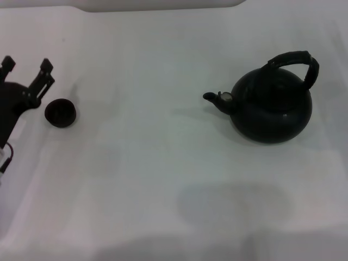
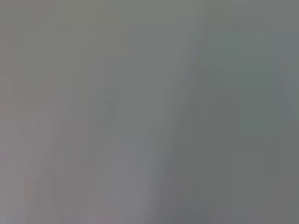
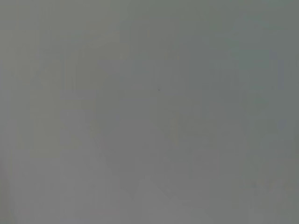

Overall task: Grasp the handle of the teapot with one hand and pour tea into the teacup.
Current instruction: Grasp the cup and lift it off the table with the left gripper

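The black teapot (image 1: 272, 106) stands upright on the white table at the right, its short spout pointing left. Its ridged arched handle (image 1: 296, 61) loops over the lid. The small dark teacup (image 1: 60, 112) sits at the far left. My left gripper (image 1: 27, 65) is beside the teacup, just to its left, its two fingers spread open and holding nothing. My right gripper is out of view in the head view. Both wrist views show only plain grey surface.
The white table (image 1: 163, 163) stretches between teacup and teapot. A pale raised edge (image 1: 163, 4) runs along the far side. A thin cable (image 1: 6, 160) hangs from the left arm at the left border.
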